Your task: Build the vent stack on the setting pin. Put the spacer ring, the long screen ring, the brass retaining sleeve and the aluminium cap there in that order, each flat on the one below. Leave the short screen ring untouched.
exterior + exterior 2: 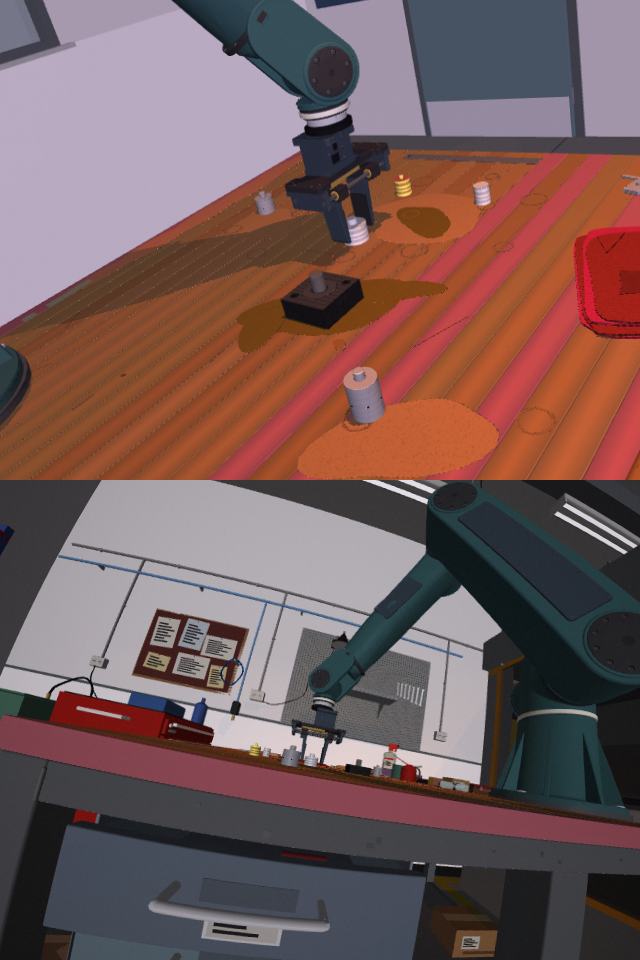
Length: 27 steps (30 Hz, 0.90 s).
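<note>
A white ribbed ring (357, 230) (310, 760) sits on the bench between the fingers of my open gripper (353, 227) (313, 759), which has come down around it and holds nothing. In front of it the black block with the grey setting pin (317, 282) (358, 767) stands bare. A yellow brass sleeve (402, 186) (255, 749) and a second white ribbed ring (482, 194) (267, 752) stand farther back. A small grey capped piece (264, 203) stands at the back left and a larger grey cylinder (364, 396) (290, 756) near the front.
Behind the work a wall and a grey panel (493, 62) rise past the bench's back edge. A red tray (612, 281) lies on the right. In the second side camera a red toolbox (129, 717) sits at the bench's left end, with small bottles (395, 764) near my base.
</note>
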Available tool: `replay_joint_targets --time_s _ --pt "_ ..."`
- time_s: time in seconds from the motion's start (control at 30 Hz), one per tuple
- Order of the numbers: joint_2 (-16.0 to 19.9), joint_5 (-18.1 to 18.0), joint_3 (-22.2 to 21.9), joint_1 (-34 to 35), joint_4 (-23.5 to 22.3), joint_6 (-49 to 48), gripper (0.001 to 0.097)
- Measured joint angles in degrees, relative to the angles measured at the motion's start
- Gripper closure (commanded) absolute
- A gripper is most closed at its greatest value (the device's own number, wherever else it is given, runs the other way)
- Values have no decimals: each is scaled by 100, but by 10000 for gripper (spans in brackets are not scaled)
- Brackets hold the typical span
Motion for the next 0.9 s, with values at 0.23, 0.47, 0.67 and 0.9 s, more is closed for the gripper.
replay_joint_targets --time_s 0.23,0.47,0.67,0.9 --pt "0 -1 0 0 0 0 388" --pt "1 -1 0 0 0 0 448" --pt "1 -2 -1 0 0 0 568" --pt "1 -2 -1 0 0 0 708"
